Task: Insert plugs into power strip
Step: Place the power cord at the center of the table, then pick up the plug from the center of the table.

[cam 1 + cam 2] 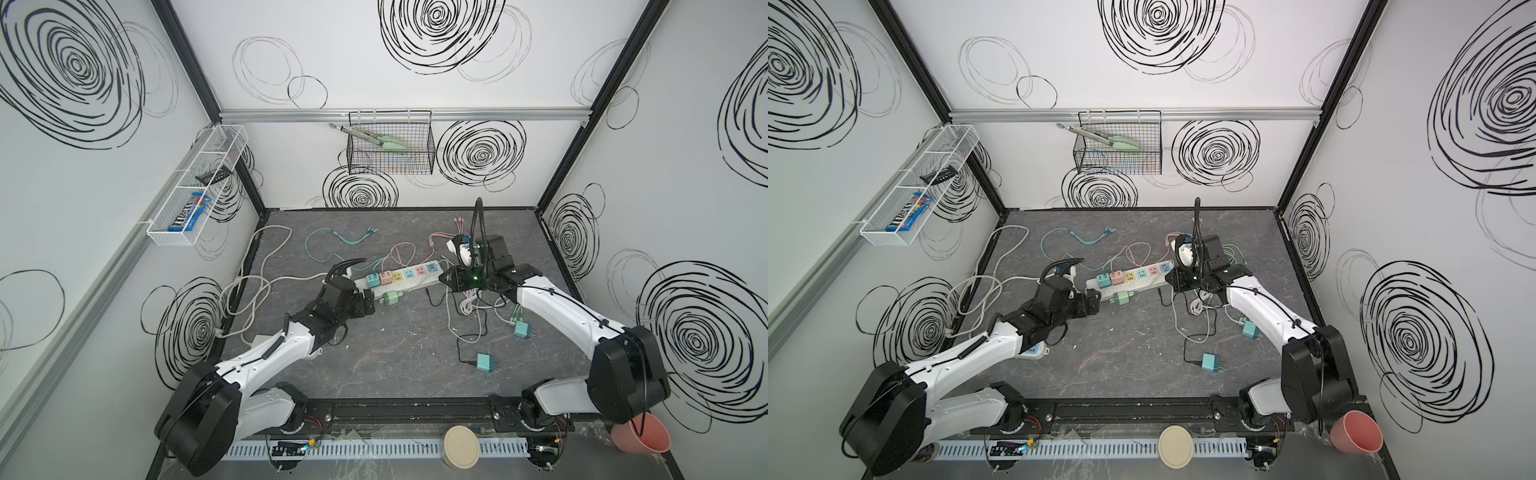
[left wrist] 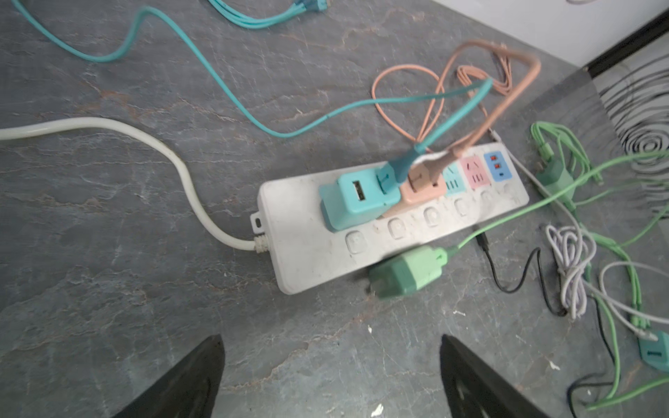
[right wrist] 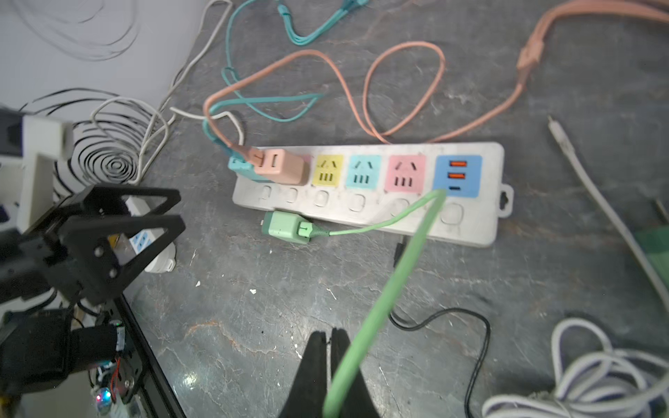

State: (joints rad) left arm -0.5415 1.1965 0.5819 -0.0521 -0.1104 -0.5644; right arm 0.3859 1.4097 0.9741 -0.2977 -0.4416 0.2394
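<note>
Right wrist, thin mint cable [image 3: 380,307], boxy plug [image 3: 286,228]

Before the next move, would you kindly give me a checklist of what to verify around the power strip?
1. Left gripper open: ok.
2. Mint green plug lying unplugged beside the power strip: ok.
3. Yellow socket free: ok.
4. Teal plug and pink plug seated: ok.
5. Green cable clear of right gripper: not ok, it runs across the gripper.
</note>
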